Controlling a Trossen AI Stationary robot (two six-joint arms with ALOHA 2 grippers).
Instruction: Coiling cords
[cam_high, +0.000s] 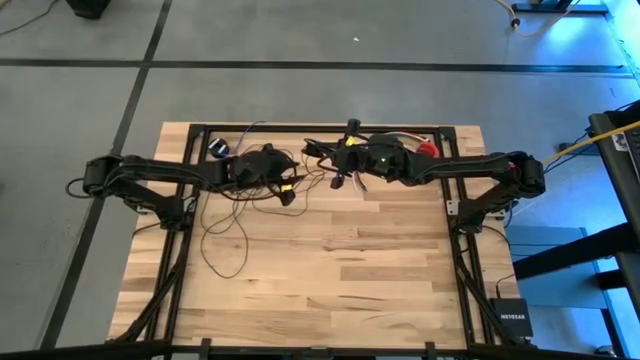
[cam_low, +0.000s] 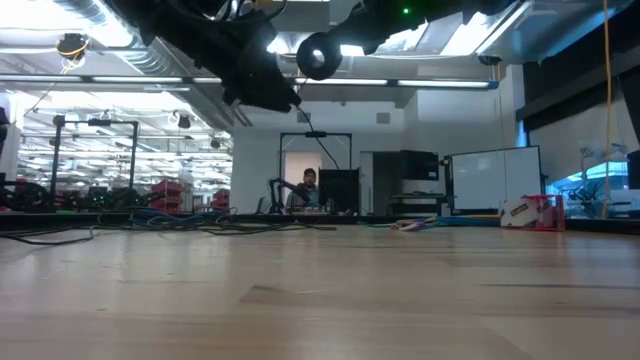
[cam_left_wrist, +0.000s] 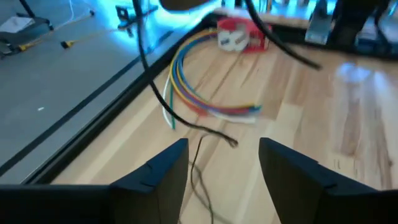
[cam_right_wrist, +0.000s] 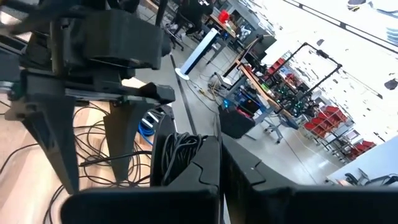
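The pale wooden plank tabletop (cam_high: 330, 270) carries the cords (cam_high: 226, 228), a long, thin dark wire lying in loose loops on its left half, reaching up under the two arms at the far edge. The right hand (cam_high: 341, 178) has its fingers pressed together on a single thin cord; the right wrist view shows a dark bundle (cam_right_wrist: 177, 152) behind them. The left hand (cam_high: 287, 192), just beside it, stands with fingers apart and holds nothing. A short fan of multicoloured wires (cam_left_wrist: 205, 93) lies near a red tape dispenser (cam_left_wrist: 239, 34). The cord looks light, limp and springy, so loops will likely slip apart; it seems best pinched where several strands cross.
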